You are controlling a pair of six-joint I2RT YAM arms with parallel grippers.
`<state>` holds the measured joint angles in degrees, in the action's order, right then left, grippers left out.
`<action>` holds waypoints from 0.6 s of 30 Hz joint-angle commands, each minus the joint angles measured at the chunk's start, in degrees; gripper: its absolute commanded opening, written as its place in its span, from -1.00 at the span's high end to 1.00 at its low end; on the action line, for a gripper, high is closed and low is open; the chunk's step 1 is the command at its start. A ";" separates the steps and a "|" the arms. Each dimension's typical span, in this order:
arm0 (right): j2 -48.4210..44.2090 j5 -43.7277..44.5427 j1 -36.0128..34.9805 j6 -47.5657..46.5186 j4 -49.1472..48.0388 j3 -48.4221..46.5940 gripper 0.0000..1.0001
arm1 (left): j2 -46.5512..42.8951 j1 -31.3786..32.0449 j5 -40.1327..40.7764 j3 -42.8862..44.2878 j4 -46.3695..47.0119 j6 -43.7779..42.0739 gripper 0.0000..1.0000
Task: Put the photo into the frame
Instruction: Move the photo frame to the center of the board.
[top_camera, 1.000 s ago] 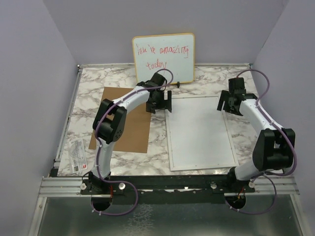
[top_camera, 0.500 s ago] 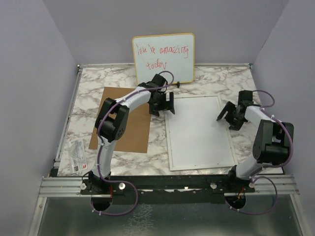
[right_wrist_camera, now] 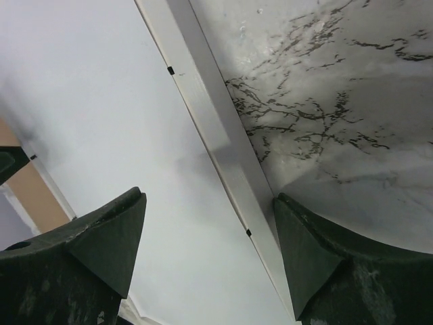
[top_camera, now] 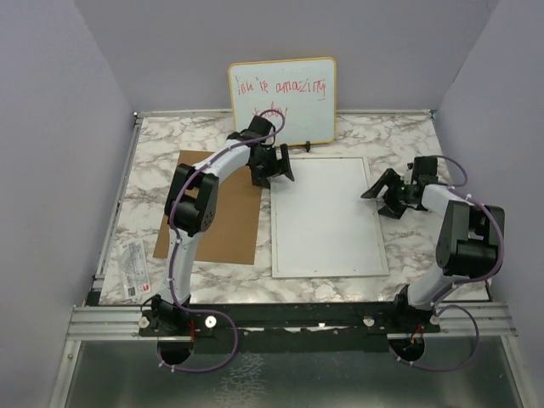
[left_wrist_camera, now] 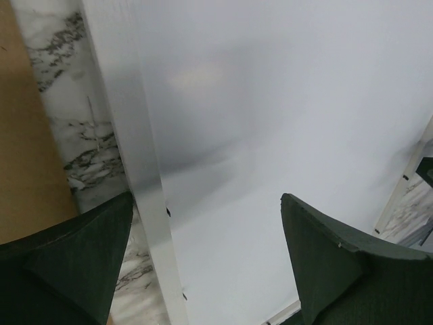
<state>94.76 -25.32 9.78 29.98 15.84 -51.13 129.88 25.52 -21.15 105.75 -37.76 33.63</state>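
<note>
At the near left edge of the table (top_camera: 382, 136): a printed slip (top_camera: 134, 269). Mid-table, the frame (top_camera: 327, 221) lies flat, long side running away from the bases. Right gripper (top_camera: 382, 197) sits over its right rim, fingers apart, gripping nothing. Brown backing board (top_camera: 217, 208) lies flat just left of the frame. Left gripper (top_camera: 274, 166) is at the frame's far left corner, fingers spread either side of the rim, nothing clamped. Whiteboard (top_camera: 282, 99) stands at the back wall.

Our left arm (top_camera: 223, 163) and right arm (top_camera: 438, 200) had white links joined by blocky black housings. A thin purple cable (top_camera: 171, 263) ran along each and looped below its black base (top_camera: 170, 319). Up close, our fingers (left_wrist_camera: 338, 264) were dark green wedges flecked with pale scuffs.
</note>
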 commanded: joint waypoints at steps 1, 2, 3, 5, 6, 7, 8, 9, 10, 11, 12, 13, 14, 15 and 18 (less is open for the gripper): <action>0.69 -3.57 -1.01 3.32 -0.78 -2.60 -0.59 | 1.99 -0.72 -4.18 2.85 1.33 1.34 -0.79; 0.18 0.29 -1.06 3.11 1.31 -3.58 -0.59 | 1.77 -1.14 -4.06 2.68 1.18 1.42 -0.79; -0.62 6.28 -1.04 3.19 3.86 -4.87 -0.58 | 1.28 -1.60 -3.68 2.31 0.74 1.50 -0.80; -3.33 13.47 -1.03 3.10 7.61 -6.98 -0.57 | -0.50 -2.73 -2.41 1.10 0.10 1.26 -0.84; -4.75 16.17 -1.07 3.03 8.87 -8.02 -0.57 | -1.63 -3.28 -1.64 0.38 -0.27 0.81 -0.87; -5.99 17.63 -1.08 2.66 9.61 -8.74 -0.57 | -2.99 -3.93 -0.72 -0.19 -0.76 0.18 -0.90; -7.05 18.42 -1.15 2.48 10.12 -9.73 -0.57 | -4.34 -4.59 0.07 -0.56 -1.44 -0.65 -0.93; -7.72 18.67 -1.29 2.48 10.84 -10.70 -0.57 | -5.65 -5.27 0.92 -0.81 -2.13 -1.41 -0.97; -8.12 17.93 -1.62 2.39 10.95 -11.63 -0.57 | -6.99 -6.08 1.70 -0.91 -3.08 -2.20 -0.98; -8.30 17.15 -2.15 2.48 10.97 -12.83 -0.57 | -8.14 -6.84 2.20 -1.08 -3.71 -3.09 -0.98; -8.21 15.84 -2.83 2.92 10.76 -13.57 -0.57 | -9.42 -7.75 2.87 -1.11 -4.34 -4.18 -0.98; -8.20 13.95 -3.95 3.21 9.82 -14.16 -0.57 | -10.57 -8.60 4.18 -1.04 -5.10 -5.37 -0.98; -8.01 12.03 -5.22 4.00 8.59 -14.47 -0.57 | -11.67 -9.49 7.12 -0.96 -5.85 -6.69 -0.98; -7.71 10.60 -6.87 5.33 7.59 -14.91 -0.57 | -12.68 -10.44 10.01 -0.92 -6.49 -8.28 -0.98; -5.55 7.35 -14.01 9.22 3.88 -16.99 -0.54 | -14.61 -14.34 17.33 -0.36 -8.62 -11.68 -0.98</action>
<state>86.83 -12.97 3.44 34.33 22.37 -65.80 120.79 15.81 -15.86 104.64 -42.37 28.73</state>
